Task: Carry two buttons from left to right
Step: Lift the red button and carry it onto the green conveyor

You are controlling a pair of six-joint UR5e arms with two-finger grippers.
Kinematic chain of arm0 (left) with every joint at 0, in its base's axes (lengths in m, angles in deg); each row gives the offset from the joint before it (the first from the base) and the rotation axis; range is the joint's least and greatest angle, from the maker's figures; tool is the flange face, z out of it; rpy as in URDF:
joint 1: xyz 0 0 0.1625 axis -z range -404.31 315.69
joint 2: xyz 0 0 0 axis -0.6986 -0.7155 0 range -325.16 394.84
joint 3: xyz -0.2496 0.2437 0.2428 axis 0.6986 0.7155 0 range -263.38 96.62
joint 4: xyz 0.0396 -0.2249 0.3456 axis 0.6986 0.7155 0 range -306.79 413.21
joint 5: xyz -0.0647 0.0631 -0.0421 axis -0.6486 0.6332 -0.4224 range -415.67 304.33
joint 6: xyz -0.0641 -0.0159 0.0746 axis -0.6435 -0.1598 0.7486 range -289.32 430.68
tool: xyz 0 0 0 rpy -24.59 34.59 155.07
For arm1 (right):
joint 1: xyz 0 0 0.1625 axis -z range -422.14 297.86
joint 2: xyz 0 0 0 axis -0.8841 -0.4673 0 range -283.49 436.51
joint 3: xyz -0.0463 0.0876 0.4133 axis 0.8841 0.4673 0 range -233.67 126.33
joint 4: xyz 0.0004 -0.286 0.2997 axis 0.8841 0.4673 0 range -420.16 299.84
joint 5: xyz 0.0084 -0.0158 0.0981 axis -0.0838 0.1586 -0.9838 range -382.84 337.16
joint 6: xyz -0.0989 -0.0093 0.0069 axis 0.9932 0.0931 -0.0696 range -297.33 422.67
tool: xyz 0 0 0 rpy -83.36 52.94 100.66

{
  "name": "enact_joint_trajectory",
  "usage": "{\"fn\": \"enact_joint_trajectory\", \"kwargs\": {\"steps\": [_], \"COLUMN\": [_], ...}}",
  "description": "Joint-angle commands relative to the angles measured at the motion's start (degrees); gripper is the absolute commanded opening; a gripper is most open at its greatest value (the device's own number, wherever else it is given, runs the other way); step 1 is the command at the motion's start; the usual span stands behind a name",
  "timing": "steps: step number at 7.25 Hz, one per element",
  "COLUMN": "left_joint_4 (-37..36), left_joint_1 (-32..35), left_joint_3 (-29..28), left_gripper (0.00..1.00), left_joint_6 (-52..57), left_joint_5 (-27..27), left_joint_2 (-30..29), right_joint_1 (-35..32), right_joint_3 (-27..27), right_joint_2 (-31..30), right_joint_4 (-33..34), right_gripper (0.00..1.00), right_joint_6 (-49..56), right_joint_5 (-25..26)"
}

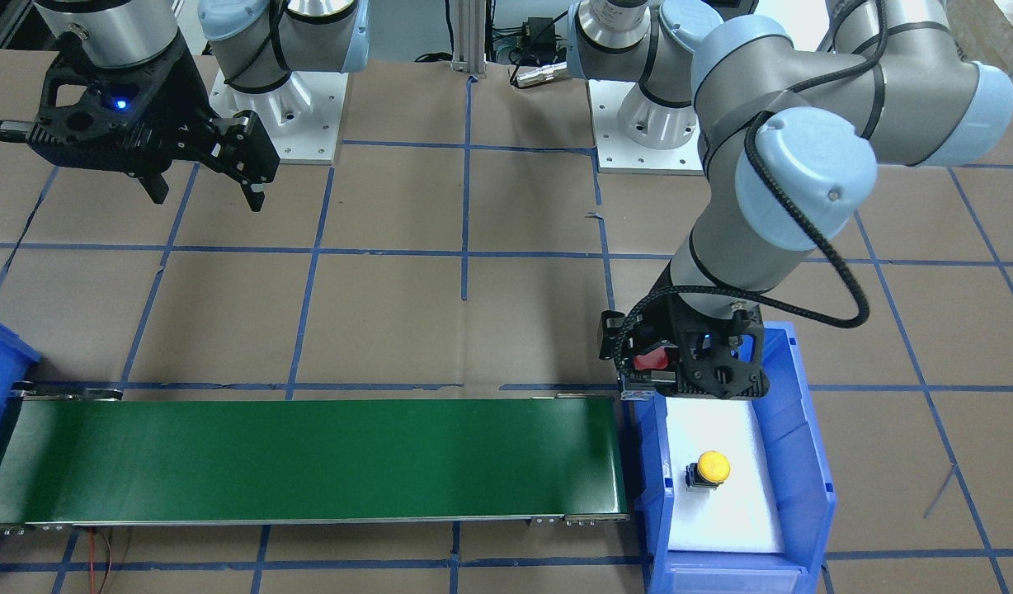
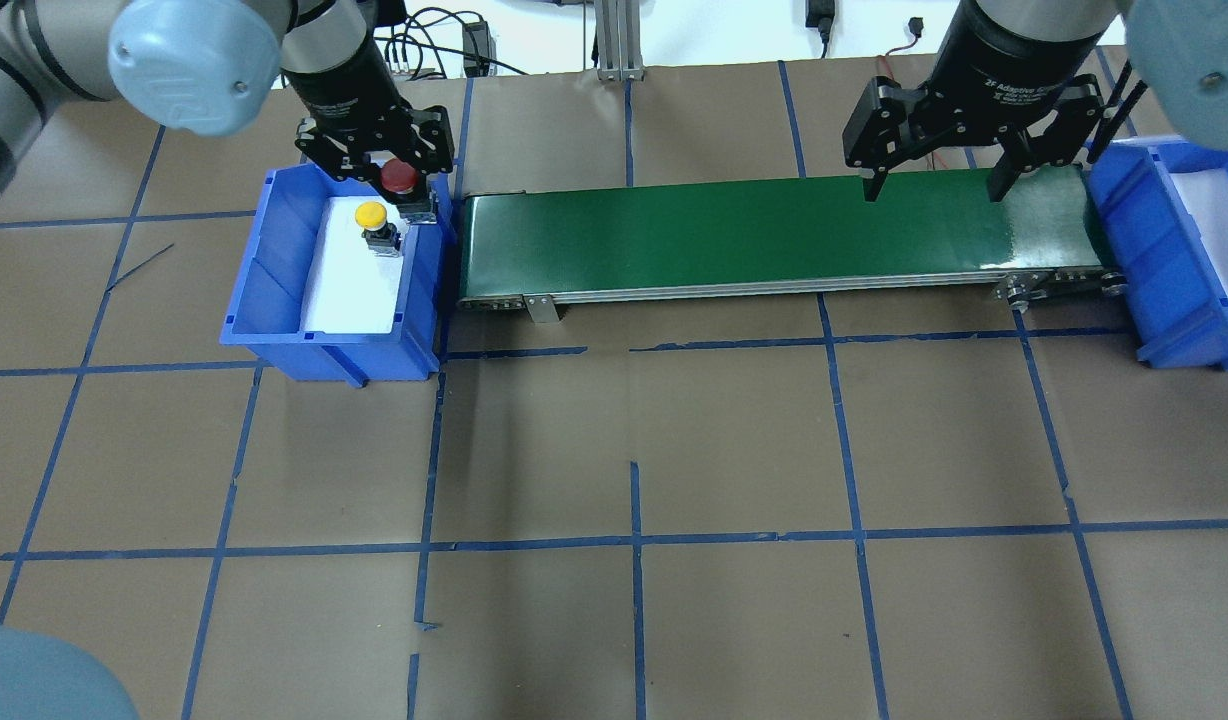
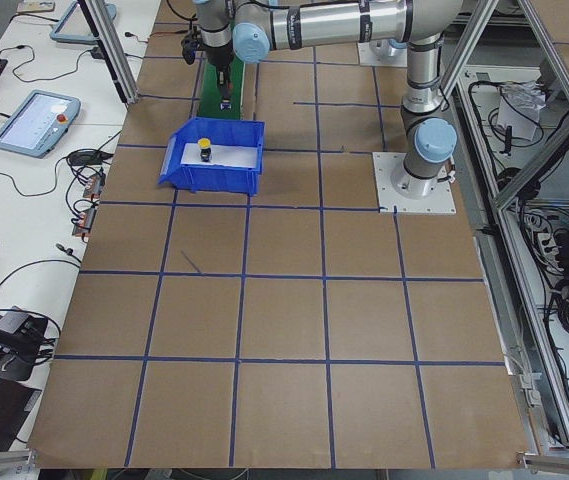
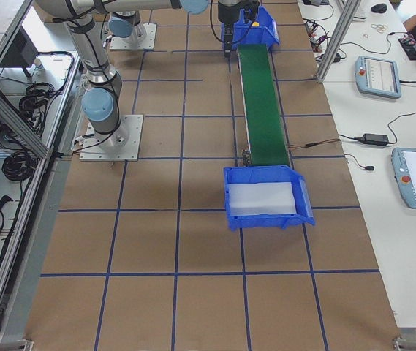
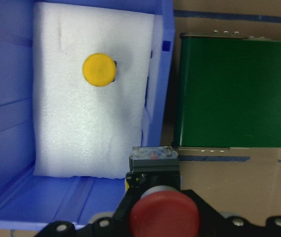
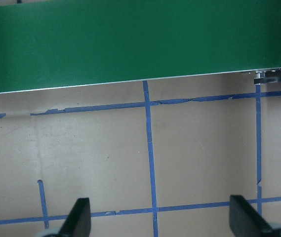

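On the taped table (image 2: 634, 430), upper left overhead, the left hand (image 2: 404, 190) clamps the red button (image 2: 398, 175) over a corner of the blue bin (image 2: 274, 250), with the yellow button (image 2: 371, 213) inside; the right hand (image 2: 934, 190) is apart; a loose grip could drop it short of the belt (image 2: 754, 235)

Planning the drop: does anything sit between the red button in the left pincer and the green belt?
Only the blue bin's belt-side wall lies between the red button and the green belt.
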Motion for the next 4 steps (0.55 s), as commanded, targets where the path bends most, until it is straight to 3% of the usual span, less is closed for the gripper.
{"fn": "enact_joint_trajectory", "kwargs": {"steps": [1, 4], "left_joint_4": [-8.9, -9.8], "left_joint_1": [0.6, 0.7], "left_joint_3": [0.2, 0.0], "left_gripper": [0.31, 0.32], "left_joint_6": [-0.3, 0.2], "left_joint_5": [-3.6, -3.6], "left_joint_2": [-6.7, -8.7], "right_joint_1": [0.1, 1.2], "right_joint_3": [0.1, 0.6], "right_joint_2": [0.0, 0.0], "right_joint_4": [-0.6, -0.6], "right_gripper": [1.0, 1.0], "right_joint_6": [0.3, 1.3], "right_joint_5": [-0.1, -0.1]}}
